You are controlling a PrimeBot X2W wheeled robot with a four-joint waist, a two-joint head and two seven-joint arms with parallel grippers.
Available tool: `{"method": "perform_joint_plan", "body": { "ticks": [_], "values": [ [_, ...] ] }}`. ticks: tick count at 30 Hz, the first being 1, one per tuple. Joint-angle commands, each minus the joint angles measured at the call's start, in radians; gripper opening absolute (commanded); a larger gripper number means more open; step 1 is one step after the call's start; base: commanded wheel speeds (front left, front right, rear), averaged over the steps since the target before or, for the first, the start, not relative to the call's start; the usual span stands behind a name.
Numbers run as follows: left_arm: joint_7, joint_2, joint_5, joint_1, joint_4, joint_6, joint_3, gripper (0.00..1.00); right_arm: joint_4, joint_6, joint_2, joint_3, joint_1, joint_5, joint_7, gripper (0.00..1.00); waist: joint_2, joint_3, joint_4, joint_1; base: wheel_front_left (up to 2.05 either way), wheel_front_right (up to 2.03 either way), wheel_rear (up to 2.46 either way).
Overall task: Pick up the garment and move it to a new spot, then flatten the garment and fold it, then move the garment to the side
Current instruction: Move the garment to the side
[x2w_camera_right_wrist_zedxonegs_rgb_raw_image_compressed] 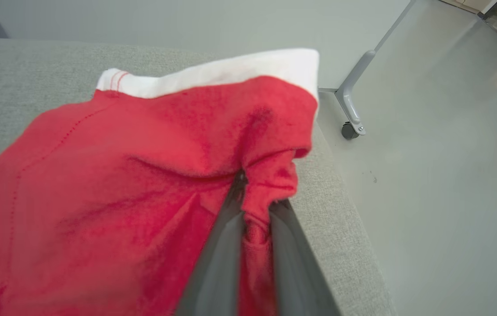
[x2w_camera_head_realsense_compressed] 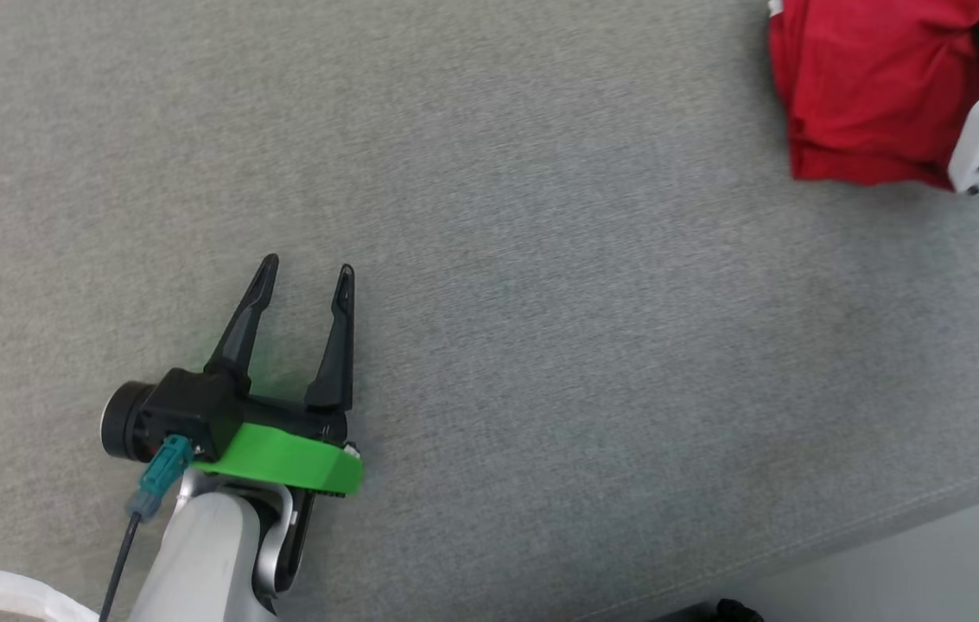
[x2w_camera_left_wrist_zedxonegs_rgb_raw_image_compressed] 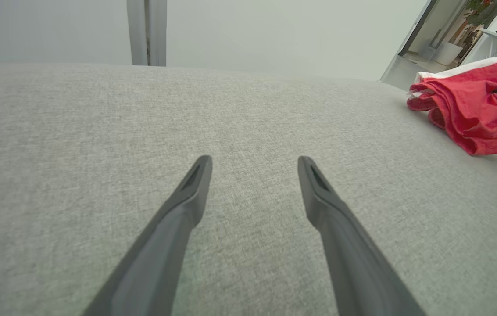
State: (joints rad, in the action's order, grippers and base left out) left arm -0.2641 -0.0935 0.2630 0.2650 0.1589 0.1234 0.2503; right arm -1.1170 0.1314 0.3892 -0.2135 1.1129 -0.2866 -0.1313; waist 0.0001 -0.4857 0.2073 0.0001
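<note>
Right now my right fingers (x2w_camera_right_wrist_zedxonegs_rgb_raw_image_compressed: 230, 232) are clenched on a small fold of the red garment (x2w_camera_right_wrist_zedxonegs_rgb_raw_image_compressed: 121, 188), the cloth pinched up between them. The rest of it lies folded in layers on the grey desk (x2w_camera_head_realsense_compressed: 541, 259), spreading away to the left of that pinch, with its white band (x2w_camera_right_wrist_zedxonegs_rgb_raw_image_compressed: 213, 72) beyond the tips. Just to the right of these fingers the desk ends and the floor (x2w_camera_right_wrist_zedxonegs_rgb_raw_image_compressed: 428, 197) drops away.

My left fingers (x2w_camera_head_realsense_compressed: 344, 294) are released, spread wide and holding nothing, low over bare desk. From them the garment (x2w_camera_left_wrist_zedxonegs_rgb_raw_image_compressed: 472, 109) sits well off to the right and further ahead.

I judge this to be the end of moving the folded garment to the side, just before I let go. The bite looks thin, so a quick pull could let the fold slip out and the cloth drop back in a heap. If I drag instead of lifting, the desk's fabric could catch the layers and twist them, spoiling the folding. Any swing to the right could send the loose part over the edge, and my other fingers are too far away to catch it
</note>
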Motion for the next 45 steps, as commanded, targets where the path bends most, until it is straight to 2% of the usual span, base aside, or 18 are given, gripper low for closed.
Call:
{"method": "perform_joint_plan", "body": {
  "ticks": [1,4,5,6,7,8,12,18,24,32,41,45],
  "values": [
    [0.000,-0.004,-0.004,0.025,-0.007,-0.002,-0.006,1.00,-0.007,-0.001,0.007,0.001,0.023,-0.002,0.007,0.00,-0.0001,-0.051,-0.056,-0.0001,0.00,0.00,0.00],
    [0.000,-0.001,-0.005,0.034,-0.009,-0.001,-0.002,1.00,-0.023,-0.001,0.049,-0.002,0.060,0.004,0.016,0.00,-0.0001,-0.069,-0.082,-0.0001,0.00,0.00,0.00],
    [0.000,0.000,-0.005,0.038,-0.010,-0.001,-0.002,1.00,-0.027,-0.001,0.059,0.000,0.071,0.004,0.013,0.14,-0.0001,-0.073,-0.087,-0.0001,0.00,0.00,0.00],
    [0.000,0.002,-0.004,0.042,-0.009,0.000,-0.001,1.00,-0.033,-0.001,0.065,0.000,0.079,0.004,0.008,0.36,-0.0001,-0.077,-0.093,-0.0001,0.00,0.00,0.00],
    [0.000,0.003,-0.004,0.043,-0.009,0.000,-0.001,1.00,-0.038,-0.001,0.068,0.001,0.085,0.004,0.005,0.86,-0.0001,-0.079,-0.097,-0.0001,0.00,0.00,0.00],
    [0.000,0.004,-0.004,0.043,-0.007,0.001,-0.002,1.00,-0.045,-0.001,0.074,0.005,0.089,0.009,-0.006,1.00,-0.0001,-0.079,-0.099,-0.0001,0.00,0.00,0.00],
    [0.000,0.009,-0.004,0.042,-0.002,0.002,-0.004,1.00,-0.073,-0.001,0.096,0.027,0.108,0.032,-0.047,1.00,-0.0001,-0.077,-0.106,-0.0001,0.00,0.00,0.00],
    [0.000,0.015,-0.002,0.032,0.001,0.003,-0.016,1.00,-0.088,-0.001,0.071,0.029,0.104,0.065,-0.094,1.00,-0.0001,-0.049,-0.094,-0.0001,0.00,0.00,0.00],
    [0.000,0.020,0.002,0.019,0.011,0.005,-0.027,1.00,-0.061,-0.001,0.011,0.020,0.083,0.077,-0.121,1.00,-0.0001,0.014,-0.076,-0.0001,0.00,0.00,0.00],
    [0.000,0.030,0.023,-0.024,0.045,0.006,-0.077,1.00,0.000,-0.001,-0.079,-0.008,-0.003,0.089,-0.133,1.00,-0.0001,0.175,-0.083,-0.0001,0.00,0.00,0.00],
    [0.000,0.039,0.034,-0.126,0.090,-0.006,-0.167,1.00,0.145,-0.001,-0.204,0.030,-0.218,0.081,-0.134,1.00,-0.0001,0.364,-0.117,-0.0001,0.00,0.00,0.00],
    [0.000,0.042,0.041,-0.185,0.098,-0.011,-0.194,1.00,0.222,-0.001,-0.249,0.066,-0.340,0.120,-0.134,1.00,-0.0001,0.424,-0.135,-0.0001,0.00,0.00,0.00]
  ]
}}
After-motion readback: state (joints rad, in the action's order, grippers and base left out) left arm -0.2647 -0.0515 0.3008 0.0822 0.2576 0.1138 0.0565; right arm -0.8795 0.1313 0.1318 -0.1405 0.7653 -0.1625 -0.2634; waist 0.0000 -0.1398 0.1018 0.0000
